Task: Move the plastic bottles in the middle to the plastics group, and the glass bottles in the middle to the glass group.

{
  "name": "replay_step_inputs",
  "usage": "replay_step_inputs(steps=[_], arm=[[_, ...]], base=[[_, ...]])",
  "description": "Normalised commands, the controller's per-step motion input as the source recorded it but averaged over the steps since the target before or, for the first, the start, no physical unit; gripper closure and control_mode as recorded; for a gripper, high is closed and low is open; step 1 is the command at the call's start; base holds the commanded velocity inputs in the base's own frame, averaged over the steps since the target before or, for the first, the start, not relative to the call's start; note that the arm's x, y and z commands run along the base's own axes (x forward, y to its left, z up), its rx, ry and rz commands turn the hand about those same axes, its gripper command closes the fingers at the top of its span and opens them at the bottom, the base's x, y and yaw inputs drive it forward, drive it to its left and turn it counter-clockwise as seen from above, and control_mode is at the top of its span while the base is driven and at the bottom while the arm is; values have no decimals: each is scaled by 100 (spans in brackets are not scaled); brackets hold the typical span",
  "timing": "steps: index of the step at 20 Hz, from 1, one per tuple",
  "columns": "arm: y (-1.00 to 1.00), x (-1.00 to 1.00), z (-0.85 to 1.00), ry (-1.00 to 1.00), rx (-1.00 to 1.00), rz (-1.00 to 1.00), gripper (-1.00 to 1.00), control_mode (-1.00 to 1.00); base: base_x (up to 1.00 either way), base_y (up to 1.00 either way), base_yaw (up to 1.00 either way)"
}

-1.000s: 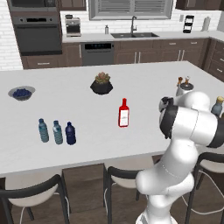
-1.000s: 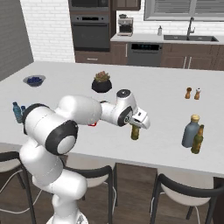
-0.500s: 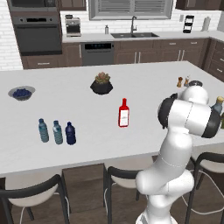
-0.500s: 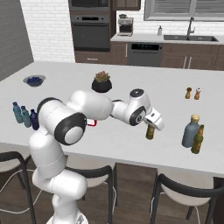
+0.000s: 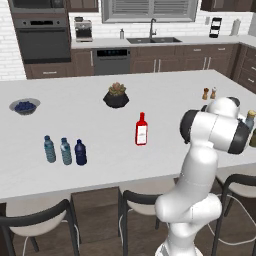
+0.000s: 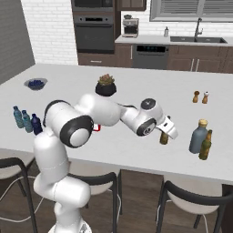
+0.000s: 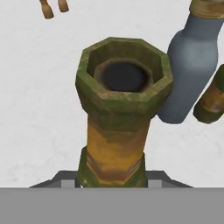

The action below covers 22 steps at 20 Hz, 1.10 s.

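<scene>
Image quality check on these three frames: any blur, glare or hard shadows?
Hand view: the brown bottle sits close to the lens, so its faceted rim and coarse texture look soft; no glare. Right base view: flat, even light, only faint shadows under the grey-blue bottle. Left base view: sharp, the red bottle reads crisply, no glare on the counter.

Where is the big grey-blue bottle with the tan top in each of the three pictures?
Left base view: the grey-blue bottle peeks out at the far right edge, behind the robot's arm.
Right base view: it stands on the right of the counter, beside the olive-brown bottle.
Hand view: its body fills the upper right corner.
Shared landmark: the salt and pepper shakers, farther back on the counter.
</scene>
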Motion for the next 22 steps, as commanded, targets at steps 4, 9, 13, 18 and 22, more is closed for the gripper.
replay_step_inputs(steps=[4,9,13,18,22], arm=[[-53,2,9,3,0,-7,100,-100],[-15,22,11,8,-3,-1,100,-100],[0,13,-4,12,-1,-1,100,-100],[0,12,-17,3,-1,-2,100,-100],[-2,13,-10,0,-1,-2,100,-100]], base=[[0,0,0],[0,0,0],[0,0,0],[0,0,0],[0,0,0]])
